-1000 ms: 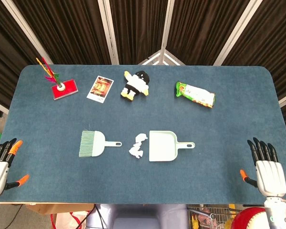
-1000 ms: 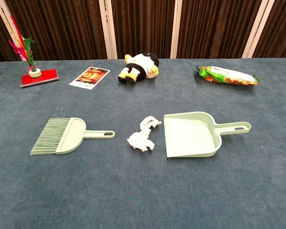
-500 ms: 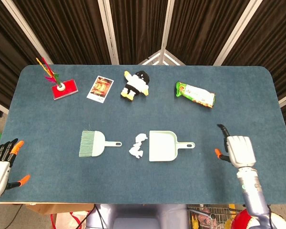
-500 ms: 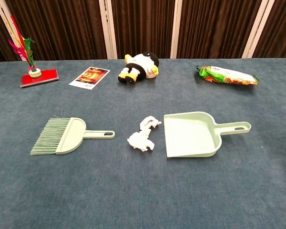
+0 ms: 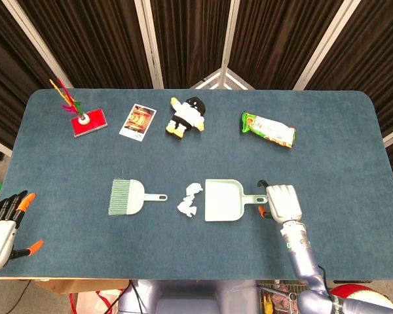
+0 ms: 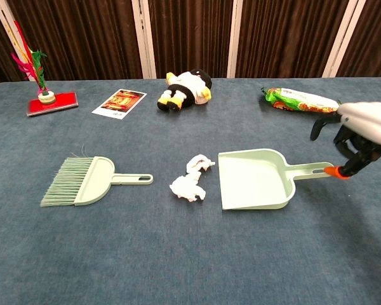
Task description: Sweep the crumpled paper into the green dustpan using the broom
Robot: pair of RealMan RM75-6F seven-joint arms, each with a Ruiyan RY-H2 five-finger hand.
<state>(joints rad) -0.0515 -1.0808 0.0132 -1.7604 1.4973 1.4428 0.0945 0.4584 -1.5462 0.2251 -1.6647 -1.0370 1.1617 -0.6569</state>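
Judging the crumpled paper (image 5: pixel 189 199) first: two small white wads, touching or nearly so, lying near the middle of the surface (image 5: pixel 65 163), just beside the open mouth of the green dustpan (image 5: pixel 223 200). They look very light and springy; I expect them to skid or hop under hard bristles, so a slow, low stroke toward the pan should serve better than a flick. No need to grasp the paper itself.

The broom (image 5: pixel 128 197) lies flat on the far side of the paper from the pan, bristles toward the left edge, handle toward the paper. Thin stiff plastic, light by the look of it. The narrow handle with its hanging slot is the only sensible hold; it sits flush on the cloth, so getting under it may be fiddly.

The dustpan is also thin plastic and probably slides easily when pushed; its handle points toward the right edge.

My right hand (image 5: pixel 281 202) is at the tip of that handle, fingers curled, thumb apart. The chest view shows the thumb tip at the handle end; I cannot tell whether it grips. My left hand (image 5: pixel 3 226) hangs off the near left corner, fingers spread, empty, well apart from the broom.
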